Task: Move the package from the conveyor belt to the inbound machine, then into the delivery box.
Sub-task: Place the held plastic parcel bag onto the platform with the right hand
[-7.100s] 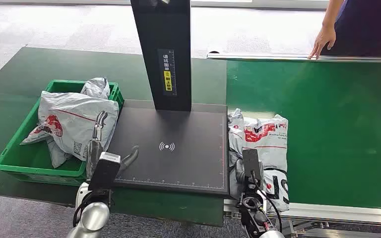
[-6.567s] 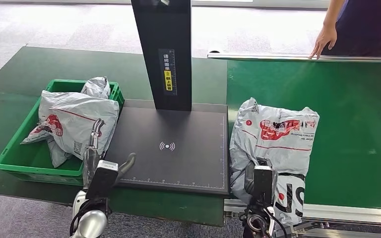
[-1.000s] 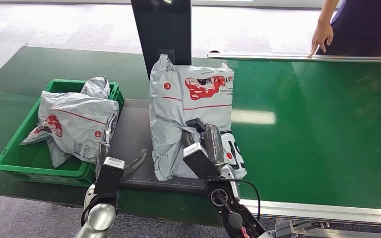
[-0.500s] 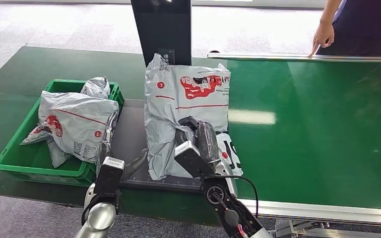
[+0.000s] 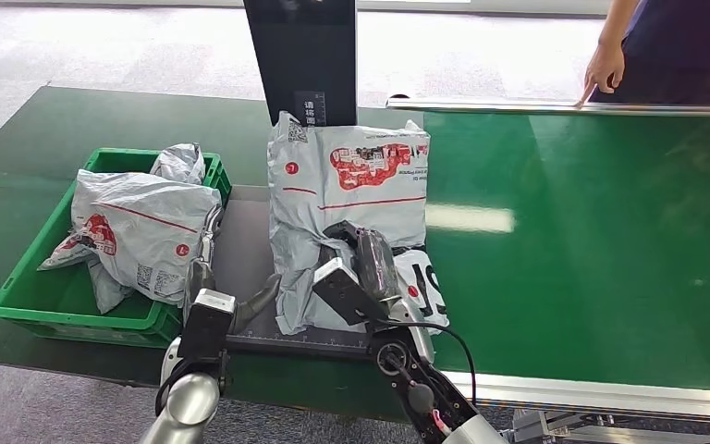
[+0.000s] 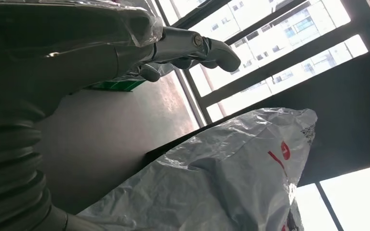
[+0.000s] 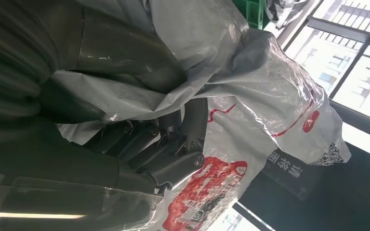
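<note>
- Step in hand: package is off the conveyor belt and over the inbound machine's dark platform, held up on end near its right edge, in front of the black column.
- Right hand grips the package's lower part; in the right wrist view its fingers are dug into the grey film. Firm clamp.
- Left hand sits at the platform's left front corner, between the package and the green delivery box. Holds nothing; thumb apart from the fingers.
- Next move, my read: lay the package flat on the platform for scanning, then carry it left into the box. Box already holds grey bags, so you have little room.
- Hard to tell: whether the package's bottom edge touches the platform; the hand and film cover it.
- Label orientation is unclear; the underside is hidden.
- Person's hand rests at the belt's far rail, well apart.
</note>
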